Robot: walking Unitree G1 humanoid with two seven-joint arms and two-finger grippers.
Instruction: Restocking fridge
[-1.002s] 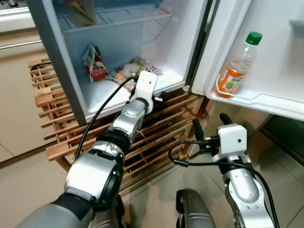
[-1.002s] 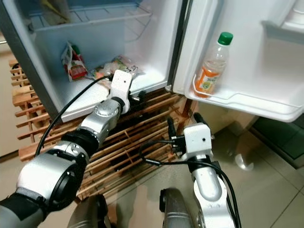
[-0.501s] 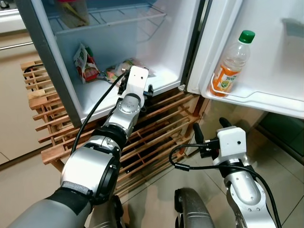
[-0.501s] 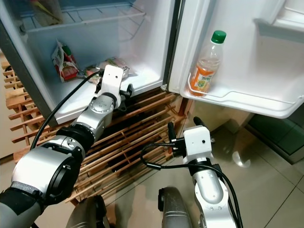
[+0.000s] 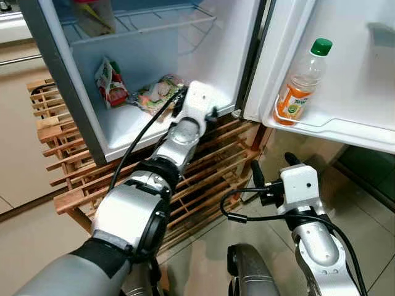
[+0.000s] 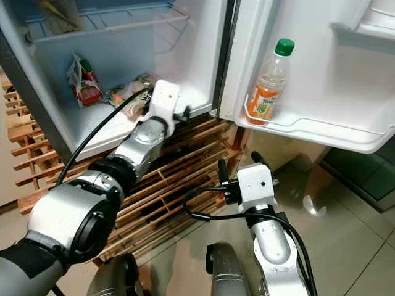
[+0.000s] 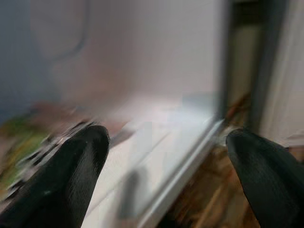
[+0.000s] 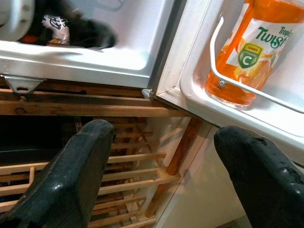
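The fridge (image 5: 247, 68) stands open on a slatted wooden rack (image 5: 203, 179). On its bottom floor, toward the far left, lie a red snack pouch (image 5: 108, 83) and a clear bag of food (image 5: 157, 92). The left gripper (image 7: 166, 156) reaches in over the fridge's near lip, just right of the bag, fingers spread wide with nothing between them. The right gripper (image 8: 164, 171) hangs low beside the door, equally wide and empty. An orange juice bottle (image 5: 299, 83) stands upright in the door shelf behind its wire rail. The bag looks soft, light and crinkly; I'd pinch it at a gathered edge rather than squeeze its middle.
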